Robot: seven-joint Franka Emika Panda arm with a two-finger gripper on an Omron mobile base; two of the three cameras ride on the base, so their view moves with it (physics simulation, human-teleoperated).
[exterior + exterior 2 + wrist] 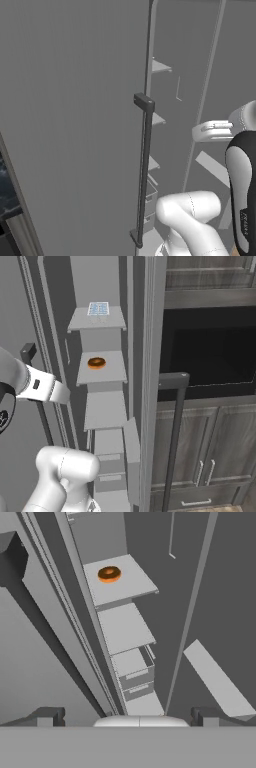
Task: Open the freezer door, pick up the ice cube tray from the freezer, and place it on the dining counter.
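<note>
Our arm bends up from the base and reaches forward into the open freezer (102, 421), the gripper (127, 716) level, its fingers wide apart and holding nothing. The door (75, 125) stands swung open beside us. Farther in, a doughnut (96, 362) lies on a shelf; the tray (98, 308) sits on the shelf above.

Flat, even rendered light is being cast, with no visible source and no glare. No shadow is being thrown across the freezer (102, 406) shelves. Edges are being rendered slightly soft, without distortion.
</note>
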